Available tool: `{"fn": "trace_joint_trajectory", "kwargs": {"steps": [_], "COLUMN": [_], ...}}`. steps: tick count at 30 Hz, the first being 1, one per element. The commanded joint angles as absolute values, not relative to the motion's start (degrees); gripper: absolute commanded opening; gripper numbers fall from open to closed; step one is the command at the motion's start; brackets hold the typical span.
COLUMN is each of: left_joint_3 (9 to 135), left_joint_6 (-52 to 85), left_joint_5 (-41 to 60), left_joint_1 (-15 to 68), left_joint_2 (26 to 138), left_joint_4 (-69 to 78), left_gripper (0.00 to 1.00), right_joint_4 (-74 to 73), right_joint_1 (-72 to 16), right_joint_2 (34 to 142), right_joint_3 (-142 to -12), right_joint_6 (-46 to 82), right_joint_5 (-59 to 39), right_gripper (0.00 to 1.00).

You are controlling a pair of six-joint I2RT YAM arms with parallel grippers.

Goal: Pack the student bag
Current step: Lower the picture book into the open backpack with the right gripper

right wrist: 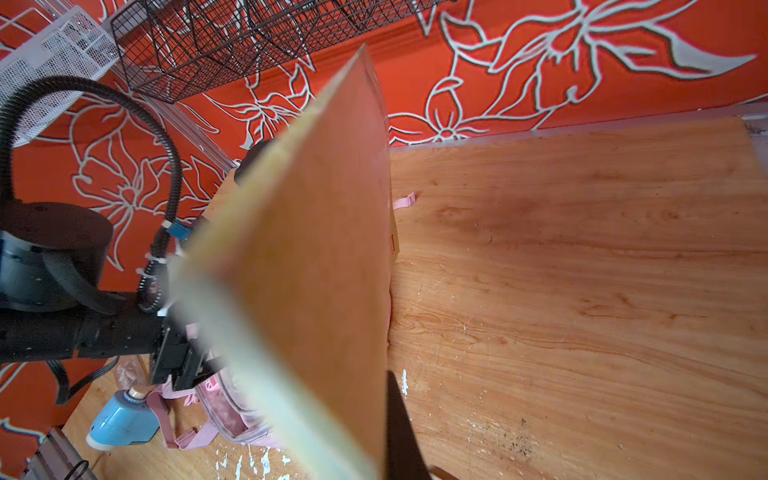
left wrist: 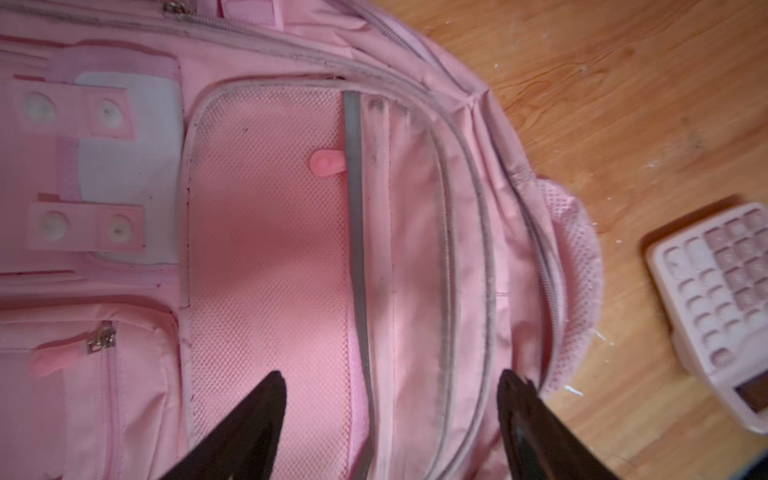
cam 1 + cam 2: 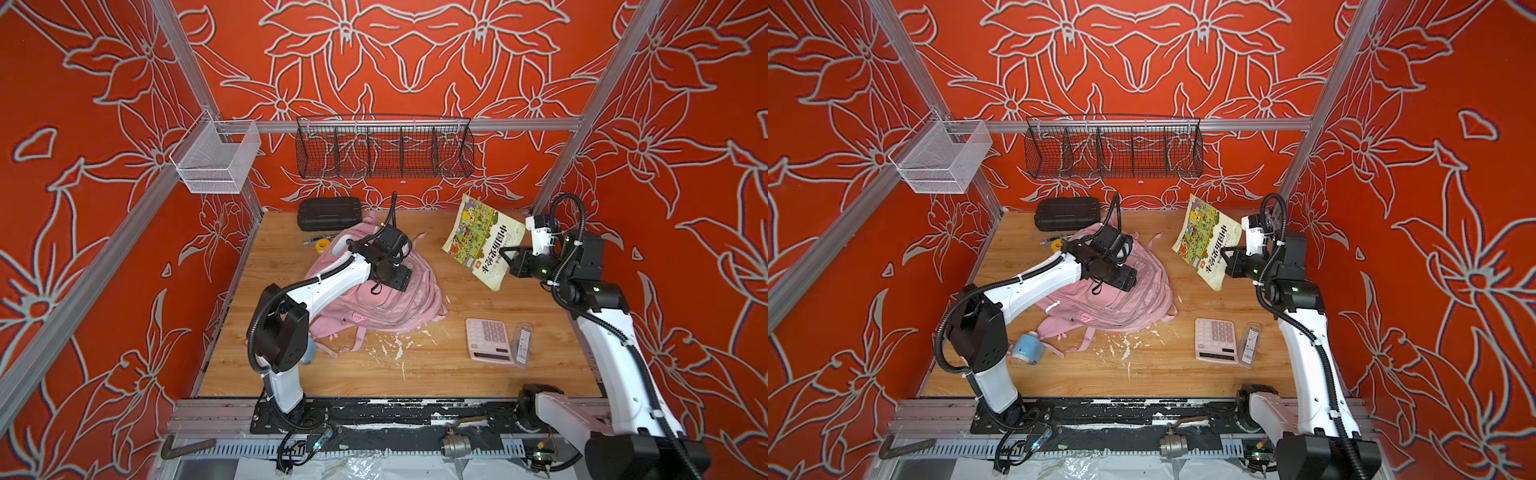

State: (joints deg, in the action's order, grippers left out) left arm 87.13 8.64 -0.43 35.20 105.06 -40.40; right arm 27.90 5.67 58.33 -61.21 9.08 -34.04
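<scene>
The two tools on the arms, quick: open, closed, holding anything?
Left tool: open, holding nothing, over the student bag.
Right tool: closed on the picture book.

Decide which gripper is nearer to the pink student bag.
Left. The left gripper hangs directly over the student bag, jaws open; the right gripper is off beside it, gripping a picture book above the table.
</scene>
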Motion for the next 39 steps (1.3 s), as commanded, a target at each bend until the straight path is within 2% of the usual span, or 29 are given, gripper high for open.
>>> {"fn": "trace_joint_trajectory", "kwargs": {"steps": [1,5,7,8,10,12,13,19,24,33,39], "left_joint_3": [88.88,89.79,90.3,91.17,93.22,95.3,95.68,95.68,99.46,95.43,94.19], "left_joint_6": [9.74,10.82,11.8,12.12,12.8,13.49,13.8,16.34,17.86,25.03,26.08], "left_joint_5": [-6.11,-6.4,-7.51,-8.28,-9.13,-8.96,-8.32,-3.66,0.49,12.12,14.06], "left_joint_1": [37.25,37.53,37.55,37.54,37.53,37.55,37.6,37.06,35.01,29.94,27.71], "left_joint_2": [109.28,112.46,113.82,114.78,116.31,115.78,114.59,100.15,95.35,91.97,90.57], "left_joint_4": [-42.8,-43.39,-44.2,-45.28,-48.11,-50.68,-50.84,-44.93,-43.83,-35.35,-32.78], "left_gripper": [0.79,0.78,0.75,0.68,0.42,0.1,0.01,0.0,0.0,0.0,0.0], "right_joint_4": [27.68,27.66,27.73,27.61,27.84,28.3,28.49,24.71,22.58,24.9,31.93], "right_joint_1": [5.98,5.98,5.98,6.02,6.02,5.98,5.98,5.98,4.34,2.31,1.99], "right_joint_2": [57.21,57.3,57.27,57.35,57.55,57.74,57.77,59.58,60.05,59.09,57.91], "right_joint_3": [-60.0,-59.16,-58.98,-58.81,-58.71,-58.63,-58.54,-56.22,-54.37,-53.32,-53.36], "right_joint_6": [9.78,9.6,9.51,9.56,9.56,9.67,9.93,20.24,28.62,32.75,25.81], "right_joint_5": [-33.58,-33.93,-34.1,-34.18,-34.36,-34.43,-34.65,-42.68,-46.74,-47.27,-38.82], "right_gripper": [0.0,0.0,0.0,0.0,0.0,0.0,0.0,0.0,0.0,0.0,0.0]}}
